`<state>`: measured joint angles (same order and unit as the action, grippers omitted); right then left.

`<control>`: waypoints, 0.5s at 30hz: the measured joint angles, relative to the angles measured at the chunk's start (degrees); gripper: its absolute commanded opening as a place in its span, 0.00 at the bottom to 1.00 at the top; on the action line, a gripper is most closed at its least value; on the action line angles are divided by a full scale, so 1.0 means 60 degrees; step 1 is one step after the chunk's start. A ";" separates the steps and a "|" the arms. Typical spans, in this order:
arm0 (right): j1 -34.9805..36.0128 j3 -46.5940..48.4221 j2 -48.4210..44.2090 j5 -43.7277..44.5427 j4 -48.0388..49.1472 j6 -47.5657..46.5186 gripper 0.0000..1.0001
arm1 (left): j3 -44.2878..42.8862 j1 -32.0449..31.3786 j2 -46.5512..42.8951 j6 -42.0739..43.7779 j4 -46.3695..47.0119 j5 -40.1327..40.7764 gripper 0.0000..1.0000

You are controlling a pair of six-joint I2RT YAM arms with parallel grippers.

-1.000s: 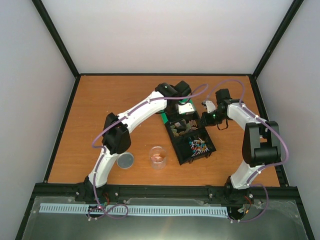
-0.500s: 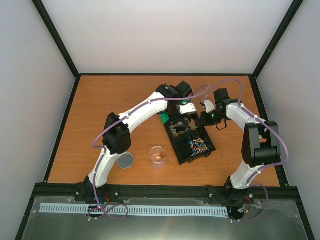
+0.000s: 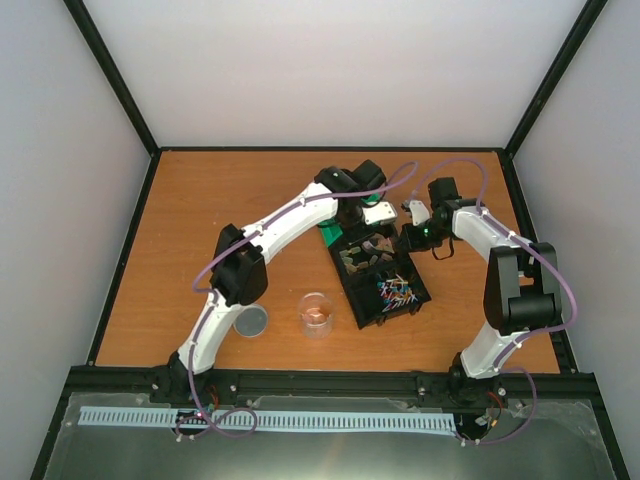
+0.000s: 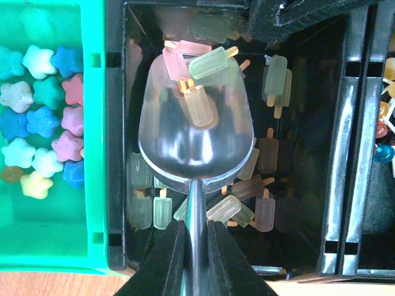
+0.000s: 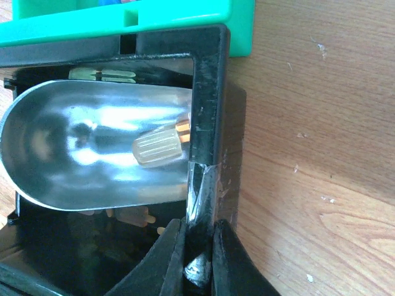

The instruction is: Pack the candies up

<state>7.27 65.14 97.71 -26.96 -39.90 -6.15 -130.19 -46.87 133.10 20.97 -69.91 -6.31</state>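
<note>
This looks like the scooping step. The left gripper (image 4: 196, 231) is clamped narrow on the handle of a metal scoop (image 4: 185, 154), whose bowl reaches ahead of the fingers into a black tray (image 4: 342, 154) and carries a few popsicle-shaped pieces (image 4: 271, 77). The candies (image 4: 43, 117), bright little stars, lie to that gripper's left in a green bin (image 4: 94, 154), just over the wall. The right gripper (image 5: 199, 237) pinches the tray's rim, probably steadying it. Loading the stars would call for shifting the scoop left, then carrying it level to the clear cup (image 3: 316, 313) behind the hand. The table (image 3: 230, 200) is scuffed orange wood, enclosed by white walls (image 3: 320, 70).
</note>
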 measured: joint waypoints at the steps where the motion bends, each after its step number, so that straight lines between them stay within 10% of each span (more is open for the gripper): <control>1: 0.0000 -0.0007 -0.0004 0.0000 0.0011 0.0000 0.03 | 0.0142 0.0022 -0.0058 -0.0036 0.0091 -0.0047 0.01; 15: -0.0066 -0.0073 -0.0055 0.0248 0.0229 0.0000 0.03 | 0.6145 0.0506 -0.2663 -0.0357 0.5541 -0.1115 0.01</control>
<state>6.87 64.71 97.38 -25.47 -38.52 -6.15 -93.32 -43.83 117.12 18.83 -36.67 -12.99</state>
